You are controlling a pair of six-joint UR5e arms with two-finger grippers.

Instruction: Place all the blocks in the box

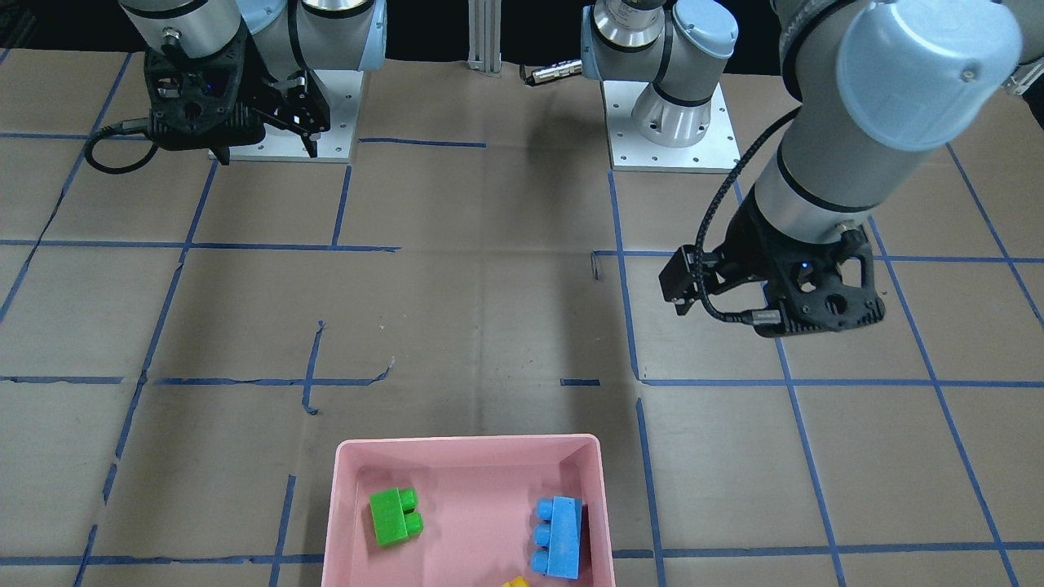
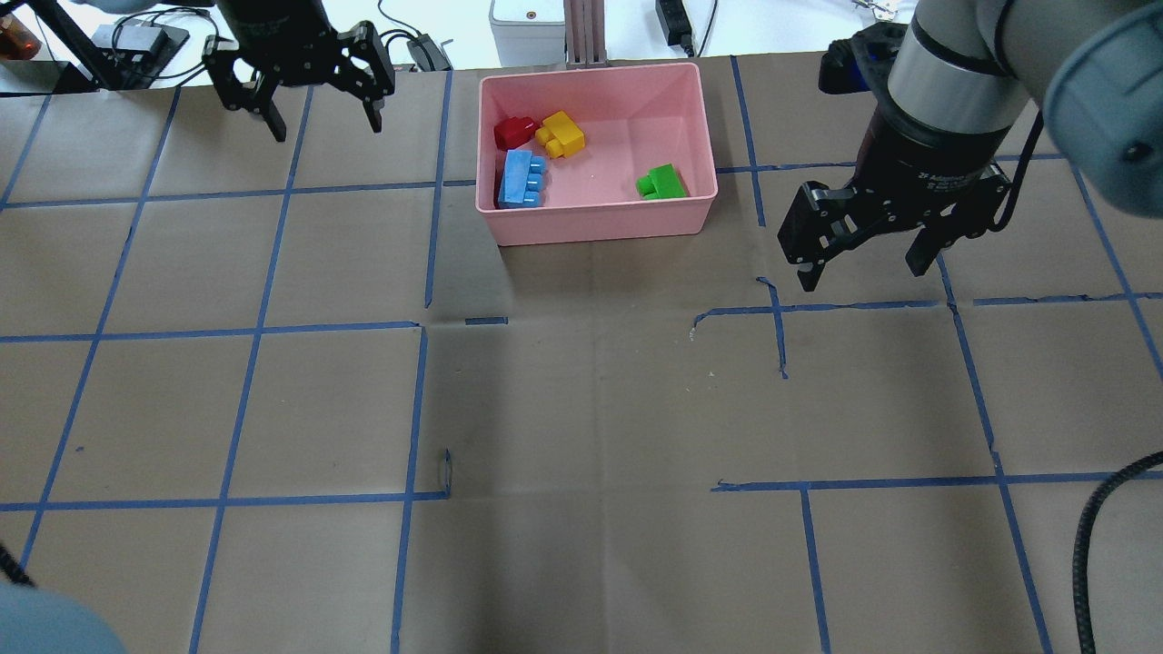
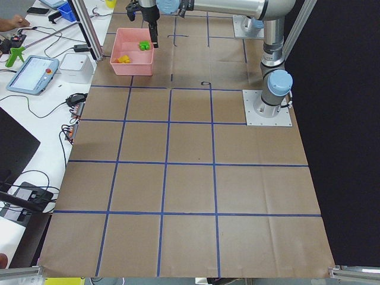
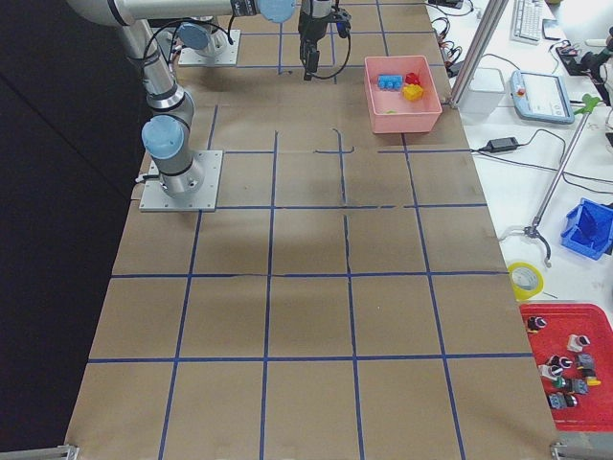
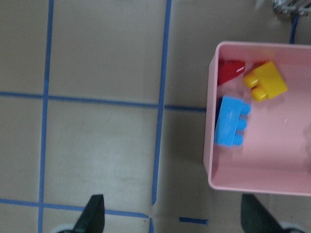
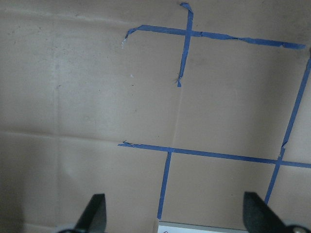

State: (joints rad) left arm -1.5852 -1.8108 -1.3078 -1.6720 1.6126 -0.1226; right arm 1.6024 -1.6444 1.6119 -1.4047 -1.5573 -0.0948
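The pink box (image 2: 600, 225) stands at the table's far edge, and all four blocks lie in it. The red block (image 2: 514, 133) and the yellow block (image 2: 561, 133) are at its far left, the blue block (image 2: 522, 179) is along its left wall, and the green block (image 2: 661, 183) is at its right. My left gripper (image 2: 325, 118) hangs open and empty, left of the box. Its wrist view shows the box wall (image 5: 212, 145) with the blue block (image 5: 231, 121), the yellow block (image 5: 265, 80) and the red block (image 5: 230, 71). My right gripper (image 2: 861, 271) is open and empty, right of the box, over bare paper.
Brown paper with a blue tape grid (image 2: 422, 400) covers the table. An aluminium post (image 2: 581, 32), cables and devices stand just beyond the box. The two arm bases (image 1: 673, 122) sit at the robot's side. A white table with gear stands along the table's far edge.
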